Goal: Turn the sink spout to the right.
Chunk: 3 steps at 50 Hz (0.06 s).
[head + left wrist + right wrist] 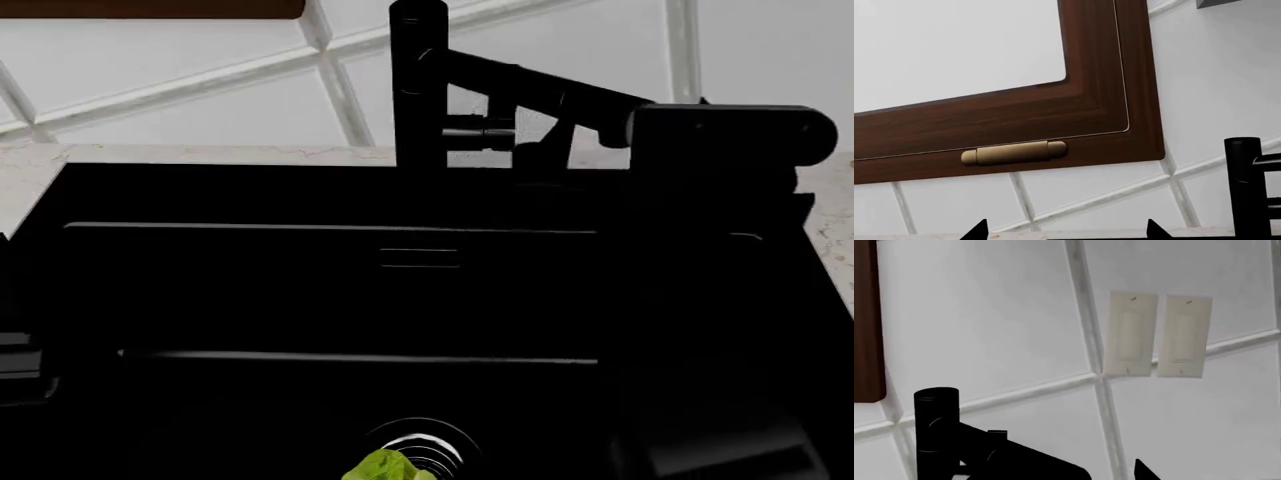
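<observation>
The matte black sink spout stands at the back of the sink (267,200). Its column (418,90) is upright and its arm (534,85) slants out to the right; short side stems (474,127) stick out below the arm. My right gripper (601,125) is at the arm's outer end. In the right wrist view the arm's outer part lies in front of the right gripper's (1054,472) spread jaws; one fingertip (1144,471) shows. My left gripper (1066,231) is open and empty, facing the wall, with the column (1243,185) off to one side.
A dark wood window frame (1107,100) with a brass hinge (1014,152) hangs on the white tiled wall. Two wall switch plates (1157,335) are beside the spout. The chrome drain (424,442) and a green leafy item (387,468) lie in the basin. Pale marble counter (27,170) rims it.
</observation>
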Tool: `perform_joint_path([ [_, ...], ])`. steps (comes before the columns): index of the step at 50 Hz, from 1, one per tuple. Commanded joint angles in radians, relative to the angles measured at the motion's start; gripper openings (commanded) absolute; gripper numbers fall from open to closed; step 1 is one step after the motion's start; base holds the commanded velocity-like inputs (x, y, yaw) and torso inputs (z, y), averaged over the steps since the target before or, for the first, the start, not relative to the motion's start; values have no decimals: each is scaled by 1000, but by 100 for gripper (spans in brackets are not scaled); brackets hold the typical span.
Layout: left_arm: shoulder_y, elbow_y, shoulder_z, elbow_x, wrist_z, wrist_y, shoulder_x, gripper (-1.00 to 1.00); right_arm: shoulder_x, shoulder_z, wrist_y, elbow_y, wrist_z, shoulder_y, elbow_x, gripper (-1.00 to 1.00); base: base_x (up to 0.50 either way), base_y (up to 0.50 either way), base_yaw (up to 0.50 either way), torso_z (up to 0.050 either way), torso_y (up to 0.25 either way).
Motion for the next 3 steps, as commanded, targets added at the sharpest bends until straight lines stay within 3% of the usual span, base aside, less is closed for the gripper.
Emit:
perform_joint_path([
  [1, -1, 0, 1, -4, -3, -1, -2, 100, 6, 3, -14, 60, -11, 16, -1, 100, 0, 0, 0, 0, 0],
  [3, -1, 0, 1, -4, -3, 0, -2, 100, 8, 2, -11, 64, -10, 22, -3, 100, 0, 0, 0, 0, 0],
])
